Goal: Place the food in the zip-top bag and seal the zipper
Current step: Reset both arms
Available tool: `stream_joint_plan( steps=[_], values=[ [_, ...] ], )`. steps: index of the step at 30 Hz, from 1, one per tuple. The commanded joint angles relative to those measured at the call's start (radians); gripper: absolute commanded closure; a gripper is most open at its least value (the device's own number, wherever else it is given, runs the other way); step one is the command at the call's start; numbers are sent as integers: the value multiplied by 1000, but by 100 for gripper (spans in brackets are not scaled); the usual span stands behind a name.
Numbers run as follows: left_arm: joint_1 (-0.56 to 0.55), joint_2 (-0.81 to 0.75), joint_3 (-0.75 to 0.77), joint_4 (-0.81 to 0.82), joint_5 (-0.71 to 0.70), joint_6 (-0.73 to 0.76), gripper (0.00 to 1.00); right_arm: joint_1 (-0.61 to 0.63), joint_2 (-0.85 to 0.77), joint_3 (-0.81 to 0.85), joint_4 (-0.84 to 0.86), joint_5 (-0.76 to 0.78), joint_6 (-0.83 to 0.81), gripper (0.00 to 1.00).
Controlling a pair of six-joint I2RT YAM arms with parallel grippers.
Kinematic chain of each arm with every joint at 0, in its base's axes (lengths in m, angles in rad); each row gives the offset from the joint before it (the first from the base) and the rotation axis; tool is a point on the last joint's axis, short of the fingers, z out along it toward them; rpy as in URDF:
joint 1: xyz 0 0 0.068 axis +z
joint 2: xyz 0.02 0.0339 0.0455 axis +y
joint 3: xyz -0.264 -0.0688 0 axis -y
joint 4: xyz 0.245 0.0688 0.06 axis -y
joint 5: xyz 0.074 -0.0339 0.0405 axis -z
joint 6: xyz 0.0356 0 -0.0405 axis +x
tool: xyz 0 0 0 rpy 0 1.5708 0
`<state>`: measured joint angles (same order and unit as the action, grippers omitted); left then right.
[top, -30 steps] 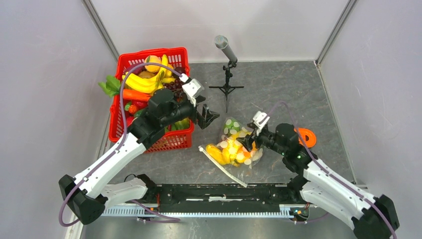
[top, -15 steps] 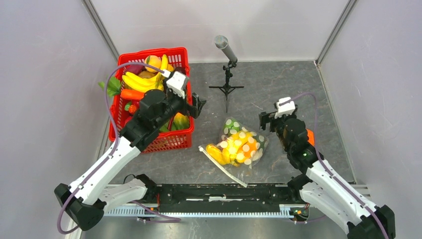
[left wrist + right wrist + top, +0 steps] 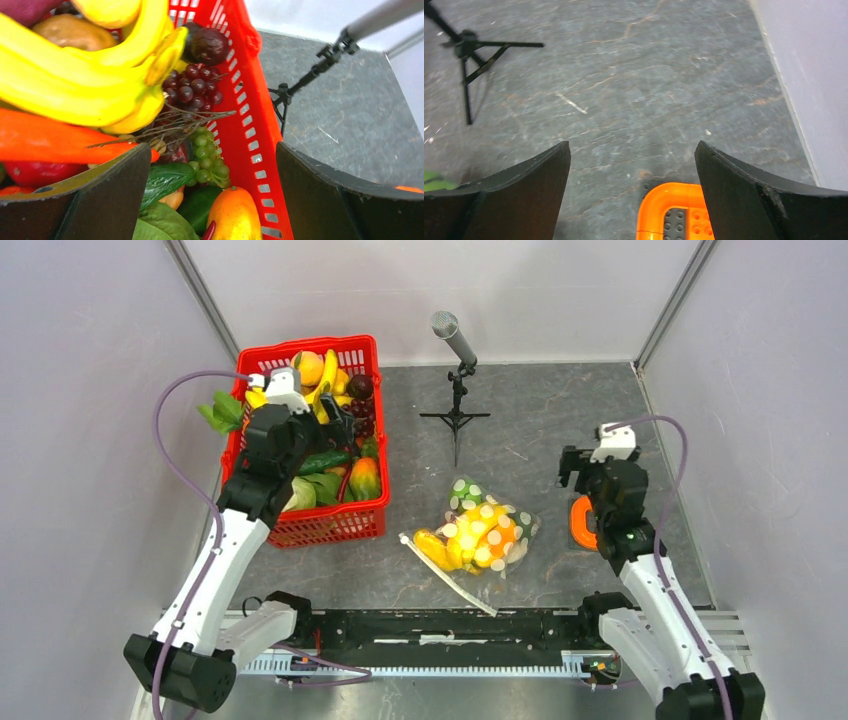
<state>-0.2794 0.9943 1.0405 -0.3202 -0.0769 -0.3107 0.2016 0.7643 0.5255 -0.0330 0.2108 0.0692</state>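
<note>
The clear dotted zip-top bag (image 3: pixel 482 533) lies on the table's middle with food inside, a yellow banana (image 3: pixel 440 546) and orange pieces. Its white zipper (image 3: pixel 450 578) strip runs along the near-left edge. More food fills the red basket: bananas (image 3: pixel 75 85), purple grapes (image 3: pixel 197 90), green grapes (image 3: pixel 207 160), a mango (image 3: pixel 235 215), a carrot (image 3: pixel 50 142). My left gripper (image 3: pixel 338 422) (image 3: pixel 212 147) hangs open over the basket, nothing between its fingers. My right gripper (image 3: pixel 572 468) (image 3: pixel 632 145) stands open and empty right of the bag, apart from it.
The red lattice basket (image 3: pixel 330 525) (image 3: pixel 255 125) stands at the back left. A microphone on a small tripod (image 3: pixel 457 350) (image 3: pixel 474 55) is behind the bag. An orange curved plastic piece (image 3: pixel 580 525) (image 3: pixel 671 210) lies under my right gripper. Grey walls enclose the table.
My right gripper has opened, left the bag and pulled back to the right. My left arm has swung left, from beside the basket to above the food in it.
</note>
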Motion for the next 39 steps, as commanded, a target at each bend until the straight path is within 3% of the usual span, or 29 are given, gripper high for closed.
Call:
stream_joint_plan(
  steps=[1,11,39],
  values=[
    [14,-37,3,-19,-160,-162,0,-145,-3,37,14,-174,85,2],
    [13,-81,11,-91,-328,-169,0,-169,-40,-35,95,-320,104,2],
    [13,-118,-4,-46,-330,-117,0,-169,-26,-38,138,-357,200,2]
  ],
)
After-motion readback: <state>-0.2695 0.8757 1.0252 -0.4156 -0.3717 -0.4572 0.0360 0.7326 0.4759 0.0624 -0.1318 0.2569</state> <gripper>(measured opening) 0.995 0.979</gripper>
